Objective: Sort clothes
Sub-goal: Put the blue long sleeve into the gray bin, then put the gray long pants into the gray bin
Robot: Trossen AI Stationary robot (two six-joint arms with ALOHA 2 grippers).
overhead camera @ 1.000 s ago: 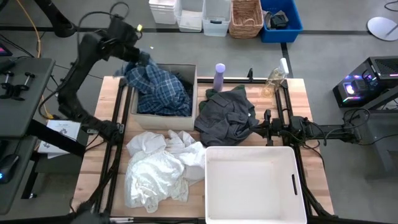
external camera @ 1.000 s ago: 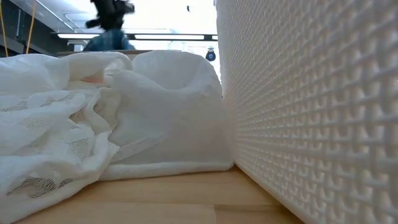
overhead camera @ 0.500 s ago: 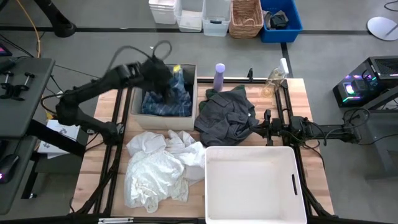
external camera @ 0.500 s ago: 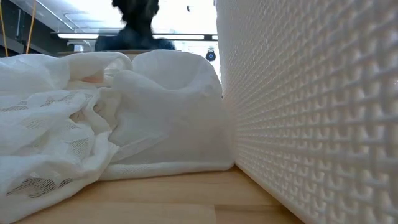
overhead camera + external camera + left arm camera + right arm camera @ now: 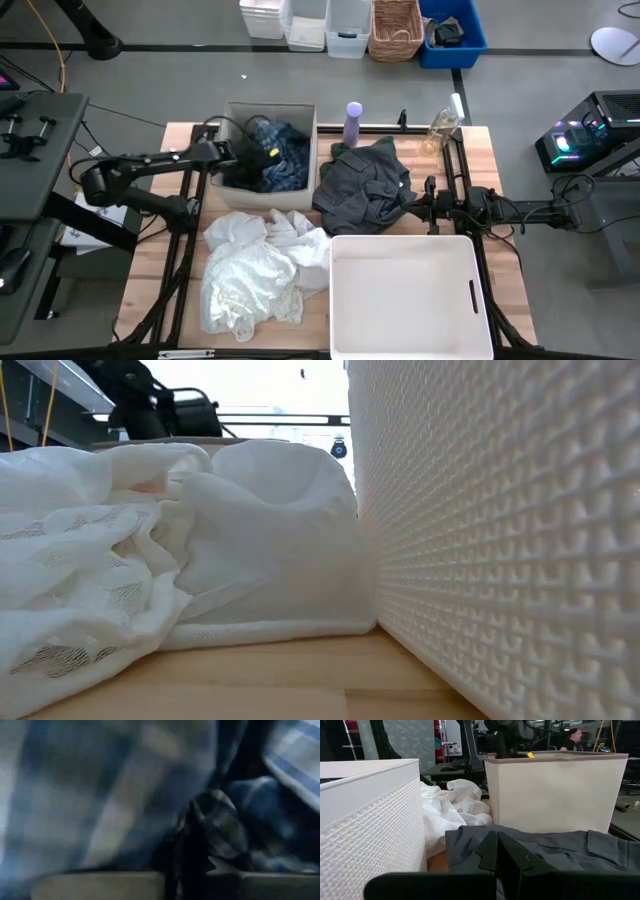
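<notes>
The blue-and-white plaid shirt (image 5: pixel 287 160) lies in the beige bin (image 5: pixel 228 187) at the table's far left. My left gripper (image 5: pixel 256 156) reaches into this bin and is shut on the shirt (image 5: pixel 225 827). The dark grey top (image 5: pixel 365 185) lies crumpled on the table beside the bin. Several white pieces (image 5: pixel 250 270) are heaped at the near left, and show in the low view (image 5: pixel 150 560). My right gripper (image 5: pixel 425 205) is shut at the grey top's right edge (image 5: pixel 560 850); whether it touches the top, I cannot tell. The dark green top peeks out from under the grey top's far left edge. My left gripper has a bunched fold of the plaid shirt (image 5: pixel 212 812) between its shut fingers (image 5: pixel 184 860). It reaches into the bin from the table's left, slanting down. The shirt lies slack on the bin's floor around the fingers. How many layers it has, I cannot tell.
A white plastic bin (image 5: pixel 400 300) stands at the near right and fills the low view's right side (image 5: pixel 500 560). A lavender bottle (image 5: pixel 353 122) and a clear bottle (image 5: pixel 443 128) stand at the far edge. Black rails (image 5: pixel 470 200) run along the table.
My left gripper has gone from high above the bin's far left corner toward the table's right, then down into the bin, carrying the plaid shirt. The shirt, before heaped high and spilling over the bin's rim, has sunk inside the bin.
</notes>
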